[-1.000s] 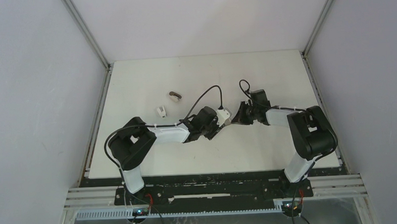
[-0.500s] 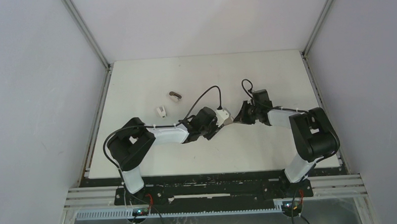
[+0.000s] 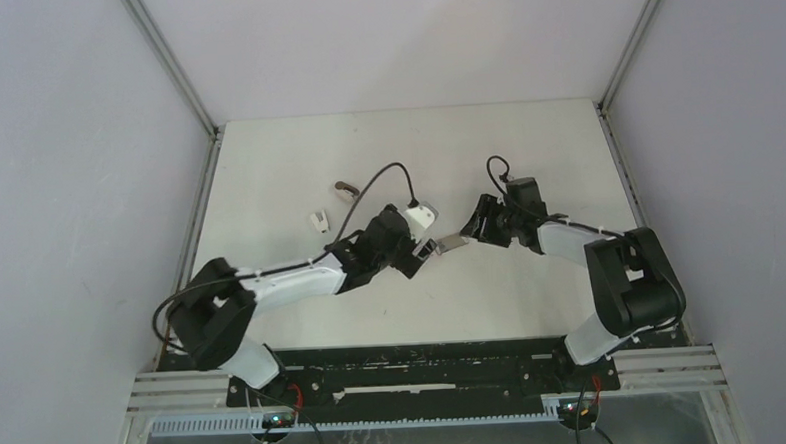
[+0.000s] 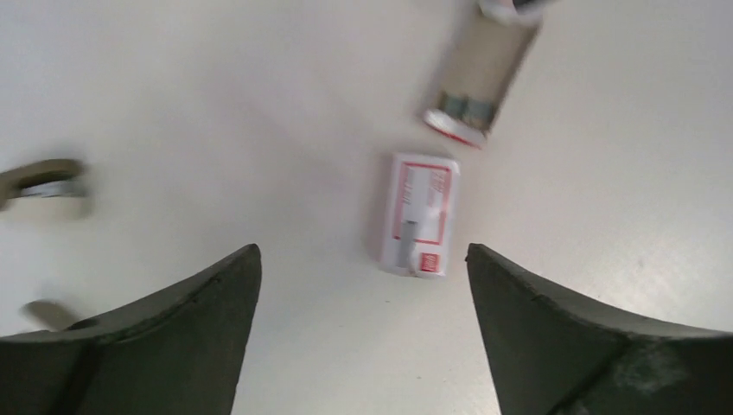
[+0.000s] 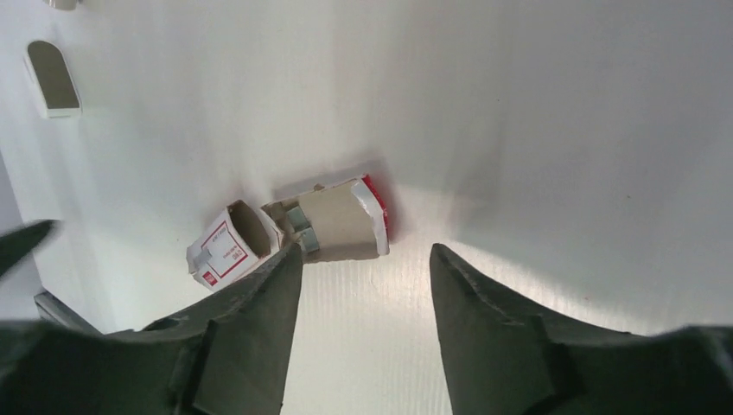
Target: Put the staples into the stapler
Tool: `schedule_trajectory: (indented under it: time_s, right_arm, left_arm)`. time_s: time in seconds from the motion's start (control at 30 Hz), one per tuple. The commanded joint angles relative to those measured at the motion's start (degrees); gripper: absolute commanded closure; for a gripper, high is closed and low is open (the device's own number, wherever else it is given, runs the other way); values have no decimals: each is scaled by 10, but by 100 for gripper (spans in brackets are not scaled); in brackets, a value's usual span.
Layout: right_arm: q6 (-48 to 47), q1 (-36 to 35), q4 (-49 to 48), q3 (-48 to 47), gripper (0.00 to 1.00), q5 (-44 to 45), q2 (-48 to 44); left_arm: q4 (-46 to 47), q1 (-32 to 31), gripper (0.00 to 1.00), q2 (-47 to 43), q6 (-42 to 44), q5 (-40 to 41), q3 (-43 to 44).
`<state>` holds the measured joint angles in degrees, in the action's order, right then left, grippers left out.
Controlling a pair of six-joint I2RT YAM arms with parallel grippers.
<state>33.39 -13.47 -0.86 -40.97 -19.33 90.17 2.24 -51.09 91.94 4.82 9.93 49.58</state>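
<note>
As the staples (image 4: 421,226) lie, their tray (image 4: 480,73) sits unsleeved.

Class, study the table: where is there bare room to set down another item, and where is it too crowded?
Free: the table's far strip beyond the brown item, and the near strip between the arm bases. Crowded: the middle, where the staples' sleeve and tray lie between the open left claw and right claw; also around the white item.
</note>
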Motion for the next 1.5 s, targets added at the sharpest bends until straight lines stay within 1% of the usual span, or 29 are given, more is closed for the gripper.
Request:
schedule_trajectory:
  time_s: [0.0,0.03,0.1,0.17,0.23,0.3,0.37,0.4,0.47,0.5,0.57,0.7,0.8,0.93,1.2,1.47]
  right_arm:
    - [-11,3,-19,18,41,33,-50]
    - [-13,3,-22,24,39,38,-66]
    - [-14,2,-28,35,37,55,-90]
    - [-18,2,-33,47,35,72,-116]
    - [-22,1,-36,58,34,86,-143]
    - [-25,-1,-40,67,33,99,-166]
    - [-30,-5,-40,74,33,113,-183]
    - [-31,-8,-40,77,33,120,-194]
    - [-35,-11,-41,80,33,127,-204]
    - [-35,-13,-43,82,33,127,-206]
    - [-34,-17,-45,83,33,128,-206]
    - [-31,-18,-47,82,33,126,-204]
    - [-32,-19,-46,82,33,126,-206]
    - [-31,-19,-46,83,34,126,-207]
    - [-30,-18,-47,82,34,124,-204]
    - [-28,-17,-46,83,35,122,-204]
  left_arm:
    - [9,1,5,-114,-64,101,-10]
    - [-5,2,0,-131,-85,146,-7]
    - [-56,18,0,-151,-131,186,10]
    - [-142,63,0,-149,-214,167,38]
    - [-185,129,0,-139,-275,136,48]
    - [-180,170,0,-142,-325,132,23]
    - [-147,206,0,-154,-367,104,-10]
    - [-136,218,0,-158,-385,106,-20]
    - [-133,229,0,-160,-406,139,-28]
    - [-133,230,0,-157,-412,153,-29]
    - [-134,253,0,-143,-419,162,-22]
    - [-136,278,1,-91,-419,144,4]
    - [-127,300,7,-60,-420,133,17]
    - [-119,320,18,-20,-419,97,42]
    - [-127,341,23,46,-410,79,93]
    - [-136,358,37,87,-397,68,118]
